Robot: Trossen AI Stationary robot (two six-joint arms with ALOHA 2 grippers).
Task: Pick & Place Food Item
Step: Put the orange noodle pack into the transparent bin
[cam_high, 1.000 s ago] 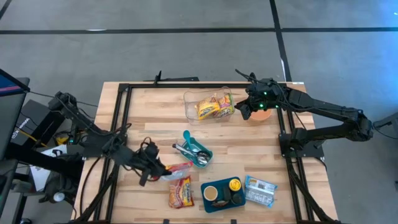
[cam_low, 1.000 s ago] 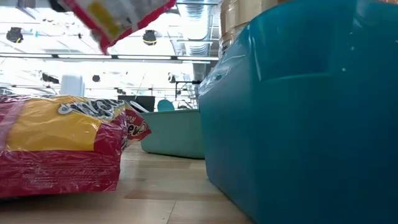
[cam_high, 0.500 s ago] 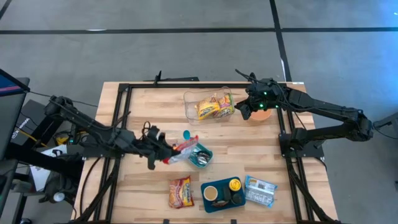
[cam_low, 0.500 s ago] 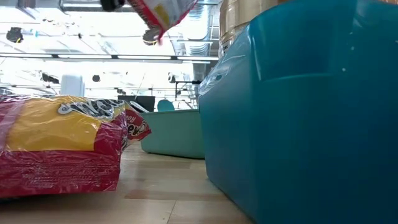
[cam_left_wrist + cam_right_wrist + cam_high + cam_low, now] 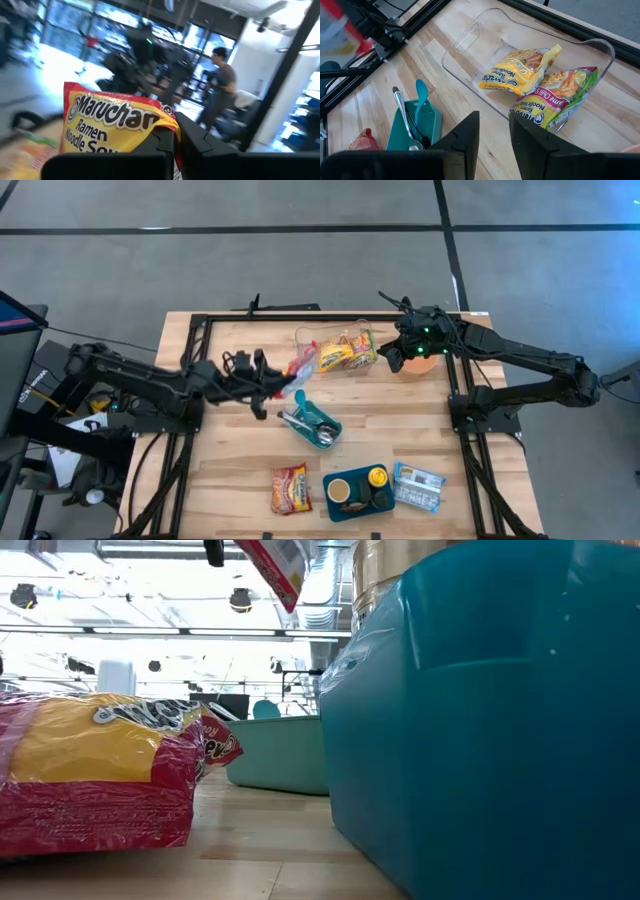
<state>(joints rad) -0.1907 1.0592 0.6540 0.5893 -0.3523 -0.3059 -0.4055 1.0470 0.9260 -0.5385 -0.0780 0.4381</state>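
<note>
My left gripper (image 5: 283, 377) is shut on a red-and-yellow ramen packet (image 5: 301, 364), held in the air just left of the clear container (image 5: 305, 340). The left wrist view shows the packet's printed face (image 5: 112, 125). In the low view it hangs at the top of the picture (image 5: 276, 564). The container holds two ramen packets (image 5: 522, 70) lying on its floor. Another ramen packet (image 5: 291, 488) lies flat on the table near the front edge. My right gripper (image 5: 389, 358) hovers open by the container's right end, nothing between its fingers (image 5: 470, 135). My left gripper pinches the packet between its two fingers at one end, by a corner of the wrapper (image 5: 167, 124). The fingers come about level from the table's left. The packet sticks out beyond them, lifted clear of the table and standing on edge.
A teal tray with a spoon and a blue utensil (image 5: 316, 425) sits mid-table below the held packet. A second teal tray with a cup (image 5: 357, 490) and a blue packet (image 5: 418, 487) lie at the front. An orange bowl (image 5: 424, 365) stands behind my right gripper.
My left gripper has swung from the table's near left toward the far edge and the clear container, rising and rolling its wrist. The packet it holds has gone with it, clear of the table, and has turned from lying flat to standing on edge.
</note>
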